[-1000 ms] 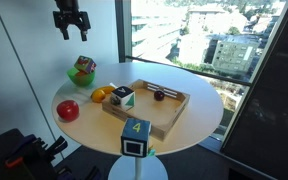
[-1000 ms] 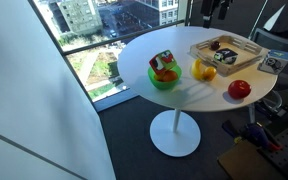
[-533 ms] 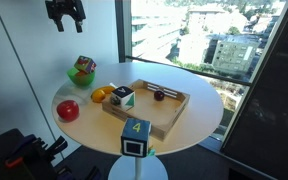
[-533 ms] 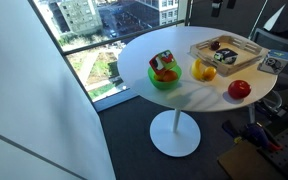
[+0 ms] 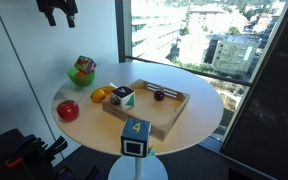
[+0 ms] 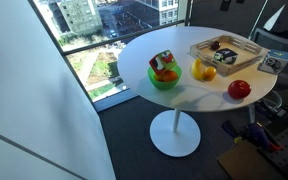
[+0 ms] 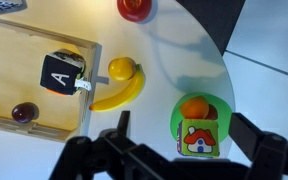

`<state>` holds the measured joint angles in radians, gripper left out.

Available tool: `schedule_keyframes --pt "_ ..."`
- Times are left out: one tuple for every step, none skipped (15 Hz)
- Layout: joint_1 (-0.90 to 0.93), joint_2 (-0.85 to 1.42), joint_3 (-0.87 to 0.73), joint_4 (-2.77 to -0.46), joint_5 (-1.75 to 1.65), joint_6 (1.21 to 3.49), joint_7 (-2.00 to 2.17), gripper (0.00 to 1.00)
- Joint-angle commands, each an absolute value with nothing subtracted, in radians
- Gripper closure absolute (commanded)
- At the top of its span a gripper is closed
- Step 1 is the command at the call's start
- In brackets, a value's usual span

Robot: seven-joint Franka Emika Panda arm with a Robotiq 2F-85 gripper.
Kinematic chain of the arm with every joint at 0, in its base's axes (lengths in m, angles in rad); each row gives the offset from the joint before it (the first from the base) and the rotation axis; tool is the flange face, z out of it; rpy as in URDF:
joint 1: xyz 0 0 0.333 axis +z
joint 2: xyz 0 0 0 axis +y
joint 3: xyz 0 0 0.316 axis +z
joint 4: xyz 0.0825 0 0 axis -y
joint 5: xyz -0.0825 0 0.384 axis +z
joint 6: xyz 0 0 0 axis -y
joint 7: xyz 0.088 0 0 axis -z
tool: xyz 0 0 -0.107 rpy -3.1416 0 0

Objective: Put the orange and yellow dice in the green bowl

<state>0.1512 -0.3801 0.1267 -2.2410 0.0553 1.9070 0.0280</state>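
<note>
rising further abv green bowl [image 5: 74, 77]: gripper [image 5: 59, 19]

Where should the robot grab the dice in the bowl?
From straight above, pinching two opposite flat sides of the dice where it sticks up over the bowl rim. Flat sides are easy to pinch, and the bowl's wall would block a grab from the side.

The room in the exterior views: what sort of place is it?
Probably an office or lab high in a city building. A floor-to-ceiling window looks down on rooftops and streets, and a round white pedestal table holds a wooden tray.
</note>
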Motion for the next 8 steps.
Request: schedule_keyframes --pt "0.151 -0.42 0.107 -2.265 0.101 1.863 -0.005 0.0" --pt "0.149 -0.42 0.105 -2.265 0.102 1.848 -0.004 0.0" --pt "0.148 -0.419 0.103 -2.264 0.104 1.834 -0.004 0.0" --pt "0.146 -0.418 0.102 -2.263 0.104 1.823 -0.001 0.0" --pt "0.145 -0.417 0.101 -2.262 0.104 1.815 0.0 0.0" --pt "0.143 -0.416 0.1 -2.261 0.099 1.809 0.003 0.0" --pt "0.142 -0.415 0.098 -2.261 0.099 1.809 0.002 0.0" --pt "0.143 -0.399 0.112 -2.254 0.084 1.827 0.018 0.0"
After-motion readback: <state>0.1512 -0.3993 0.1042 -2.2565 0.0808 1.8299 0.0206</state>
